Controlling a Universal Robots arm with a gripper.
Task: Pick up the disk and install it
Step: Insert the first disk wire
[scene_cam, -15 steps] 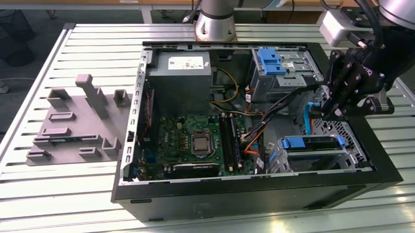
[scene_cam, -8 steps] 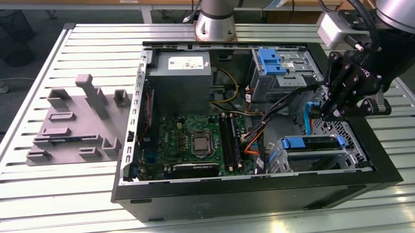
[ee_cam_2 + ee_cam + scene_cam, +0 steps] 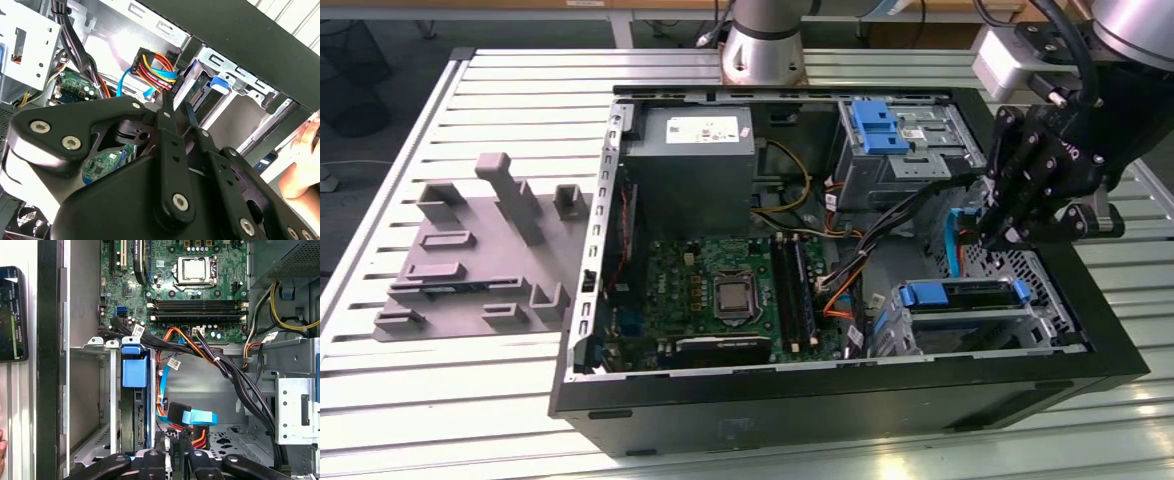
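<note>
The disk (image 3: pixel 135 420) stands on edge in the silver drive cage (image 3: pixel 95 390) at the case's corner, below the cage's blue latch (image 3: pixel 135 370). In the exterior view its blue side rail (image 3: pixel 951 238) rises above that cage (image 3: pixel 987 325). My black gripper (image 3: pixel 991 238) hangs just beside the disk on the exterior view's right. The fingers (image 3: pixel 160 442) stand close together next to the disk's end, with nothing between them. The second wrist view shows the gripper (image 3: pixel 179 104) pointing at the disk's connector end (image 3: pixel 194 92).
The open computer case (image 3: pixel 854 400) holds a motherboard (image 3: pixel 720 290), a grey power supply (image 3: pixel 687 150), a second cage with a blue bracket (image 3: pixel 874 125) and cable bundles (image 3: pixel 215 365). A grey fixture plate (image 3: pixel 467 250) lies on the exterior view's left. A phone (image 3: pixel 12 315) and a person's hand (image 3: pixel 300 170) are outside the case wall.
</note>
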